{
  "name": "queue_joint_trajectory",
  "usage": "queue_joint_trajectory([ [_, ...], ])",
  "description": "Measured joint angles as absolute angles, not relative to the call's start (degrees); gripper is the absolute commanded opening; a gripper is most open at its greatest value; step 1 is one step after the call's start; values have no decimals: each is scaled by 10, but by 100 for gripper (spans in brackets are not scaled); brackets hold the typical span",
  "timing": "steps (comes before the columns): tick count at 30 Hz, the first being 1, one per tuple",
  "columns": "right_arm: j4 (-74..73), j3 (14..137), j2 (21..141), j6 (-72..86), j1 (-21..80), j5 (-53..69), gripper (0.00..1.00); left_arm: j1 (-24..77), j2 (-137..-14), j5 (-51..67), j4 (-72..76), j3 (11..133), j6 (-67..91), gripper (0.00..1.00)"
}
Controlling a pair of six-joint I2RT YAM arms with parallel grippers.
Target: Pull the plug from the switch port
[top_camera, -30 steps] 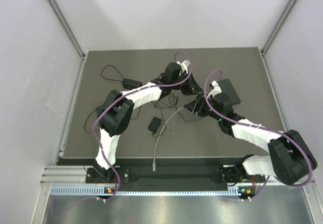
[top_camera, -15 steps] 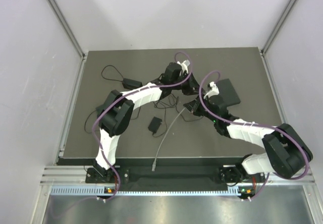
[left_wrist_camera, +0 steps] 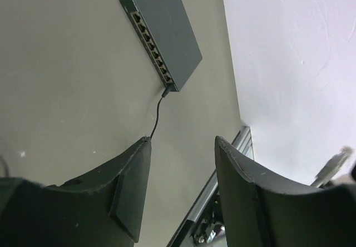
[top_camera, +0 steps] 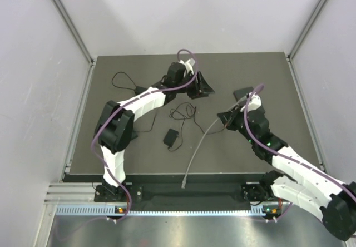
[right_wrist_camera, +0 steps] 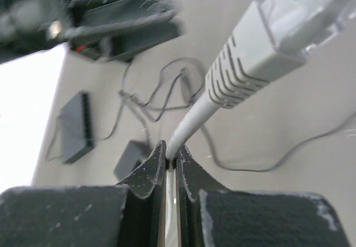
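The grey plug (right_wrist_camera: pixel 261 52) with its clear tip hangs free in the air, away from the dark switch (left_wrist_camera: pixel 164 33). My right gripper (right_wrist_camera: pixel 171 149) is shut on the grey cable (top_camera: pixel 200 147) just behind the plug. In the top view it (top_camera: pixel 227 119) sits left of the switch (top_camera: pixel 243 94), which my right wrist partly hides. The switch's row of ports faces my left gripper (left_wrist_camera: pixel 183 141), which is open with nothing between its fingers and stands apart from the switch (top_camera: pixel 198 87). The plug (left_wrist_camera: pixel 334 166) also shows at the left wrist view's right edge.
A thin black lead (left_wrist_camera: pixel 158 110) stays plugged into the switch's end. Loose black wires (top_camera: pixel 183 113) and a black adapter (top_camera: pixel 171 137) lie mid-table. A second small black box (top_camera: pixel 146 91) with a looped wire lies at the left. The grey cable's other end (top_camera: pixel 183 184) reaches the near edge.
My right gripper shut on the grey cable and moved up and slightly right, taking the plug away from the switch. My left gripper opened and moved up and left, away from the switch.
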State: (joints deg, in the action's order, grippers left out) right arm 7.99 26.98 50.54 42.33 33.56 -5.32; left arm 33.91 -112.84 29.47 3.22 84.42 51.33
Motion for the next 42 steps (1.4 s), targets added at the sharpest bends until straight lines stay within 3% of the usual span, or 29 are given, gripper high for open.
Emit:
queue_joint_trajectory([
  [11, -242, 522, 461, 274, 314, -298, 0, 262, -985, 275, -7, 784, 447, 56],
  [20, -328, 663, 569, 121, 156, -430, 0, 264, -966, 268, 1, 748, 434, 54],
  [34, -208, 848, 968, -61, 68, -515, 0, 279, -1020, 301, 44, 718, 457, 49],
  [37, -188, 901, 1062, -77, 48, -515, 2, 284, -1029, 307, 62, 723, 465, 40],
  [42, -166, 1009, 1207, -93, 12, -498, 5, 296, -1083, 310, 79, 760, 465, 42],
])
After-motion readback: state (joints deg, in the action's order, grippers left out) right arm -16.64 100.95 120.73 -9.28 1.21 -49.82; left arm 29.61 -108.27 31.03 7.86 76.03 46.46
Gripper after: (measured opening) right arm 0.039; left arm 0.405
